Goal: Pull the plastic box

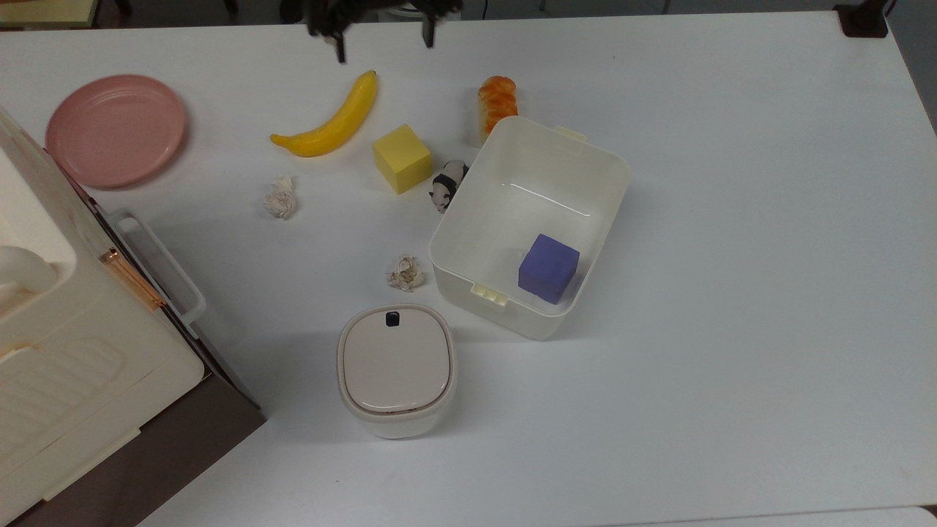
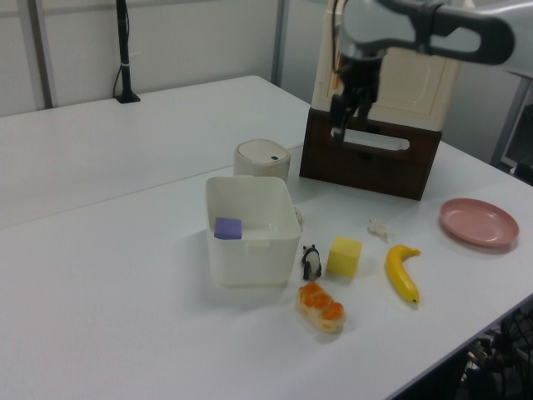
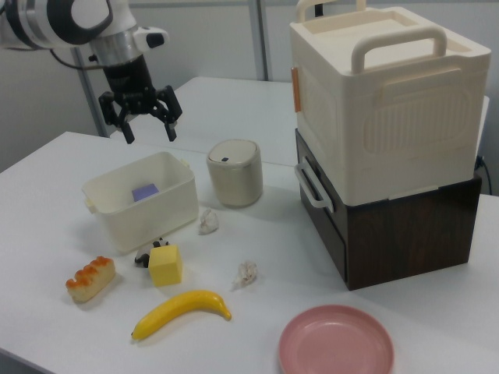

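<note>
Gripper point(image 3: 148, 125) spread wide and empty, up in the air apart from the plastic box point(image 1: 571, 165), which sits on the white table point(image 1: 732, 293) with a purple cube point(image 1: 548, 268) inside, toy panda point(image 1: 446, 183) touching its wall, lidded bin point(image 1: 396, 368) near it.

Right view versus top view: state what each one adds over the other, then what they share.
Right view adds the open gripper seen whole and the cream case's arched handle. Top view adds the plastic box seen from straight above, floor and all. Both share the purple cube in that box, the banana and the pink plate.
</note>
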Motion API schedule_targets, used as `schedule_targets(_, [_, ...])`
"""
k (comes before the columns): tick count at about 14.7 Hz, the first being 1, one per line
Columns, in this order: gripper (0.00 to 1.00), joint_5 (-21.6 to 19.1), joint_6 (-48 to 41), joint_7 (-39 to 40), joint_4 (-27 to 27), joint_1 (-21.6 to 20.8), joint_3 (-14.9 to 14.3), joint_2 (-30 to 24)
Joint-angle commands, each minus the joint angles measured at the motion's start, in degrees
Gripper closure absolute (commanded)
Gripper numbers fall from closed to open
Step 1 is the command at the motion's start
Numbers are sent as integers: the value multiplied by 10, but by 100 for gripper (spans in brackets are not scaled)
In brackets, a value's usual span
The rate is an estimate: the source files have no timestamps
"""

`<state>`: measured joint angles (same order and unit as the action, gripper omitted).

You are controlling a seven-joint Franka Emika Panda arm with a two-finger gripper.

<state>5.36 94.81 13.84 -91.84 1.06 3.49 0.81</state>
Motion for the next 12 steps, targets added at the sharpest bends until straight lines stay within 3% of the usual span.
schedule_targets(1, [0,-14,-12,-99,8,-4,-22,-9])
schedule_targets(5, [0,-18,-15,-224,12,-5,-31,-10])
schedule_targets(12, [0,-21,-15,-225,9,-6,-31,-9])
